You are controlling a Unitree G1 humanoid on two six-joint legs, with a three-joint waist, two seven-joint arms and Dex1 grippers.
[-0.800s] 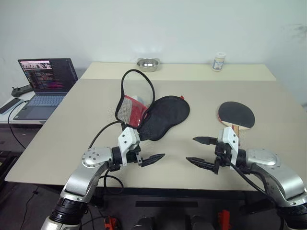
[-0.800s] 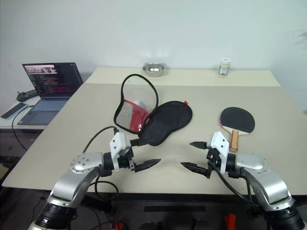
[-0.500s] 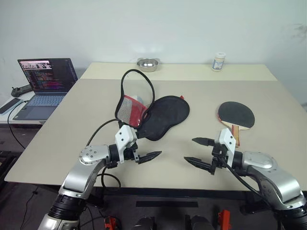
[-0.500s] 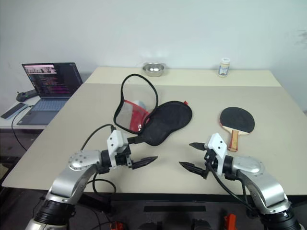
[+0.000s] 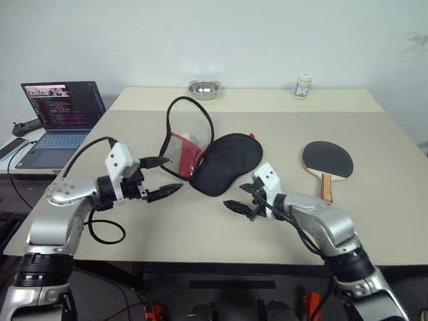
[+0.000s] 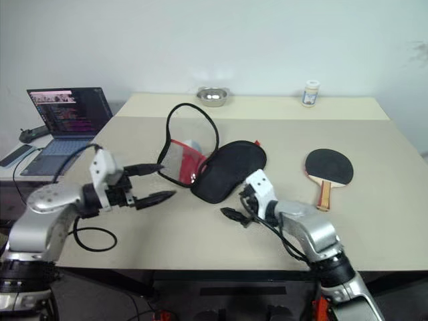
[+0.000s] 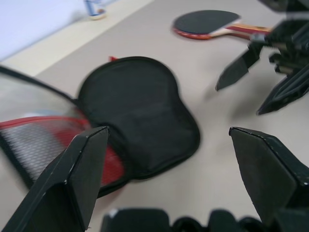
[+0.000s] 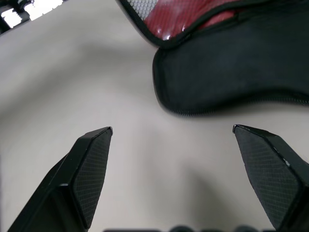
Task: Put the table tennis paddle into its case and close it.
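Reaching in from either side, we see both arms low over the desk (image 5: 374, 167). Left end effector (image 5: 162, 177) points at the red mesh half of the open case (image 5: 217, 160), fingers spread, empty. Right end effector (image 5: 243, 196) angles toward the case's near edge, also wide and empty. Table tennis paddle (image 5: 327, 162) lies flat well apart, right of the case.

The case (image 5: 221, 162) lies unzipped mid-tabletop, its lid apparently propped up; the table tennis paddle (image 5: 327, 160) lies flat toward the right edge.
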